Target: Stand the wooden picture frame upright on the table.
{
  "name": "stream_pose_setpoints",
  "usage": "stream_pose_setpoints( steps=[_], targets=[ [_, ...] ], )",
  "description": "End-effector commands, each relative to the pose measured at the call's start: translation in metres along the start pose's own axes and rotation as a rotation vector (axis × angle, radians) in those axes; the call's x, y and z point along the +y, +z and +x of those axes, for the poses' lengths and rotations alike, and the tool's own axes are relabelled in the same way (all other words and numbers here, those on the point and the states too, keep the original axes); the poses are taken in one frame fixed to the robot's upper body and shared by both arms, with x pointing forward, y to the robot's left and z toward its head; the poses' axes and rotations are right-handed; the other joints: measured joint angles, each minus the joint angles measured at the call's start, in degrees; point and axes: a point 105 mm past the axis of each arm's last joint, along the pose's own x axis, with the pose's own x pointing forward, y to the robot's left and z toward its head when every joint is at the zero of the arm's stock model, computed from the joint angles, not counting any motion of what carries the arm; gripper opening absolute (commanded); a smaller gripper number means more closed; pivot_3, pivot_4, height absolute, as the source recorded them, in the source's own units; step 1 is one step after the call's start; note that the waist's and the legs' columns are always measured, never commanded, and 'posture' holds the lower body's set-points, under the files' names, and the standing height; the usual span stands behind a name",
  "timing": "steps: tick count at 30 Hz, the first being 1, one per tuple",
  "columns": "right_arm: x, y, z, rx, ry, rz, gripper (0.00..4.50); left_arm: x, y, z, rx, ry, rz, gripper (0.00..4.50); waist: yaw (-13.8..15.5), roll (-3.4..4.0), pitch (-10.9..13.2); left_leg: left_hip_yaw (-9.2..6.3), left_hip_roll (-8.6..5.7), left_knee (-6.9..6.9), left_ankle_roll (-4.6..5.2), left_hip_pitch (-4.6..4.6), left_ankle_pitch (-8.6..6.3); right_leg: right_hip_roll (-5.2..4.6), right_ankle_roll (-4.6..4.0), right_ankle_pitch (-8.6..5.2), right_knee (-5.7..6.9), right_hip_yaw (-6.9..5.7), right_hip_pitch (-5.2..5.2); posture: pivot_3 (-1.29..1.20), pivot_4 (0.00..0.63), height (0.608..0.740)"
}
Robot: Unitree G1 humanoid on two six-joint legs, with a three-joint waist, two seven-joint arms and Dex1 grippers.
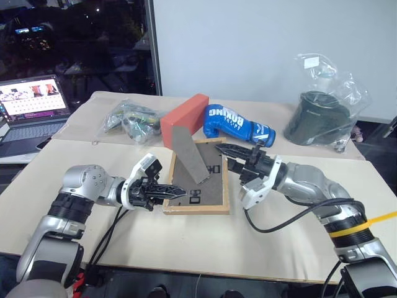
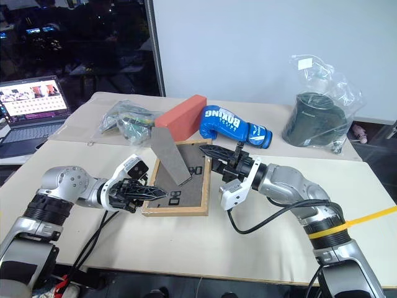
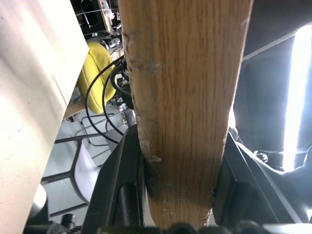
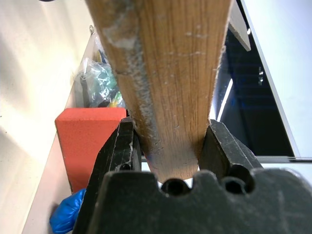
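Beige table (image 1: 186, 242), picture frame (image 1: 211, 186) clamped by both claws

Wooden picture frame (image 1: 208, 186) between both hands, before block (image 1: 185, 119).

Lab or office: open laptop (image 1: 34, 105) at upper left, white partition panel (image 1: 273, 43), beige table (image 1: 205, 239), dark night window (image 1: 74, 37).
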Motion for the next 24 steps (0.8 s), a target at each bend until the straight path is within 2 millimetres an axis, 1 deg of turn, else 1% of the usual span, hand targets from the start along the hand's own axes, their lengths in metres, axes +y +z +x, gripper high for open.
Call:
stream_pose_setpoints(
  steps=[1,2,4,5,6,7,8,9,10,12,13,14,15,16,18,20,21,22,24],
  targets=[
    [-0.009,-0.008,-0.004,0.028,-0.04,0.025,1.36,-0.001,-0.002,0.0,0.06,0.071,0.139,2.15,0.0,-0.01,0.0,0.0,0.0,0.0,0.0,0.0,0.0,0.0,0.0,0.0,0.0,0.0,0.0,0.0,0.15,0.736],
    [-0.009,-0.008,-0.004,0.027,-0.04,0.026,1.35,-0.001,-0.003,0.0,0.062,0.072,0.141,2.41,0.0,-0.02,0.0,-0.01,0.0,0.0,0.0,0.0,0.0,0.0,0.0,0.0,0.0,0.0,0.0,0.0,0.15,0.736],
    [-0.008,-0.008,-0.004,0.027,-0.037,0.029,1.3,-0.006,-0.002,-0.004,0.061,0.066,0.147,3.12,-0.1,0.0,0.0,0.0,0.0,0.01,0.0,0.0,0.01,0.0,-0.01,0.01,0.0,0.0,0.01,0.0,0.15,0.736],
    [-0.008,-0.009,-0.005,0.029,-0.034,0.032,1.3,-0.01,-0.001,-0.009,0.056,0.069,0.159,3.61,-0.1,0.0,0.0,0.0,0.0,0.01,0.01,0.01,0.01,0.0,-0.01,0.01,0.02,0.0,0.0,0.0,0.15,0.736],
    [-0.007,-0.01,-0.006,0.035,-0.029,0.037,1.3,-0.016,0.001,-0.017,0.04,0.079,0.18,3.86,-0.2,0.0,0.0,-0.01,0.0,0.0,0.0,0.03,0.01,0.0,-0.01,0.0,0.02,0.0,0.01,0.0,0.15,0.736],
    [-0.006,-0.011,-0.007,0.039,-0.026,0.04,1.3,-0.02,0.002,-0.022,0.03,0.087,0.194,4.27,-0.3,0.0,0.0,-0.01,0.0,0.0,0.01,0.03,0.01,0.0,-0.01,0.0,0.02,0.0,0.0,0.0,0.15,0.736],
    [-0.005,-0.015,-0.009,0.051,-0.023,0.053,1.3,-0.026,0.004,-0.031,0.013,0.109,0.234,4.5,-0.3,0.01,0.0,-0.01,0.0,0.0,0.0,0.03,0.01,0.01,-0.01,0.0,0.03,0.0,0.0,0.0,0.15,0.736],
    [-0.005,-0.017,-0.011,0.059,-0.021,0.063,1.3,-0.029,0.005,-0.037,0.005,0.123,0.262,4.5,-0.4,0.02,0.0,-0.01,0.0,0.0,0.0,0.03,0.01,0.0,-0.01,0.0,0.03,0.0,0.0,0.0,0.15,0.736],
    [-0.004,-0.021,-0.013,0.08,-0.028,0.104,1.3,-0.031,0.006,-0.044,-0.001,0.161,0.325,4.5,-0.3,0.02,0.0,-0.01,0.0,0.0,0.01,0.05,0.01,0.01,-0.01,0.0,0.03,0.0,0.0,0.0,0.15,0.736],
    [-0.002,-0.028,-0.015,0.109,-0.038,0.182,1.3,-0.034,0.009,-0.052,-0.01,0.211,0.44,4.5,-0.3,0.02,0.1,0.0,0.01,-0.01,0.01,0.08,0.01,0.0,-0.02,0.0,0.02,0.0,0.04,0.0,0.15,0.736],
    [0.005,-0.036,-0.016,0.147,-0.027,0.321,1.3,-0.044,0.019,-0.057,-0.064,0.224,0.593,4.5,-0.2,0.03,0.1,0.0,0.01,-0.01,0.01,0.1,0.01,0.0,-0.02,0.0,0.02,0.0,0.07,0.0,0.15,0.736],
    [0.011,-0.04,-0.017,0.166,-0.015,0.422,1.3,-0.052,0.025,-0.061,-0.111,0.231,0.696,4.5,-0.2,0.02,0.1,0.0,0.0,-0.01,0.01,0.11,0.01,-0.01,-0.03,-0.01,0.02,0.0,0.09,0.0,0.15,0.736],
    [0.018,-0.043,-0.016,0.182,-0.017,0.644,1.3,-0.06,0.03,-0.063,-0.17,0.232,0.858,4.5,-0.1,-0.01,0.1,0.0,0.01,-0.01,0.01,0.16,0.01,-0.01,-0.03,0.0,0.0,0.0,0.14,0.0,0.15,0.736],
    [0.023,-0.043,-0.015,0.175,-0.007,0.81,1.3,-0.066,0.033,-0.065,-0.221,0.229,0.971,4.5,-0.1,-0.02,0.1,-0.01,0.02,0.0,0.01,0.18,0.01,-0.01,-0.04,0.0,-0.01,0.0,0.21,0.0,0.15,0.736],
    [0.031,-0.04,-0.012,0.162,0.014,1.101,1.29,-0.059,0.036,-0.069,-0.243,0.321,1.02,4.5,0.0,-0.04,0.1,-0.06,0.04,0.0,0.03,0.33,0.02,-0.02,-0.06,0.01,-0.08,-0.09,0.52,0.0,0.15,0.736],
    [0.041,-0.04,-0.012,0.203,0.053,1.334,1.29,-0.05,0.036,-0.069,-0.233,0.41,1.079,4.5,0.0,0.0,0.1,-0.13,0.04,0.02,0.03,0.4,0.02,-0.02,-0.06,0.01,-0.04,-0.18,0.61,0.0,0.15,0.736],
    [0.047,-0.037,-0.013,0.217,0.086,1.432,1.29,-0.048,0.034,-0.068,-0.233,0.426,1.101,4.5,0.0,0.03,0.1,-0.13,0.04,0.02,0.03,0.41,0.02,-0.02,-0.06,0.01,-0.03,-0.18,0.62,0.0,0.15,0.736],
    [0.049,-0.035,-0.013,0.227,0.109,1.489,1.29,-0.047,0.033,-0.067,-0.231,0.436,1.116,4.5,0.0,0.04,0.2,-0.14,0.04,0.03,0.04,0.42,0.02,-0.02,-0.06,0.01,-0.02,-0.2,0.62,0.0,0.15,0.736],
    [0.055,-0.034,-0.015,0.274,0.125,1.648,1.28,-0.043,0.029,-0.066,-0.241,0.454,1.112,4.5,0.1,0.04,0.2,-0.14,0.04,0.04,0.04,0.42,0.02,-0.02,-0.06,0.01,-0.02,-0.22,0.61,0.0,0.15,0.736]
  ],
)
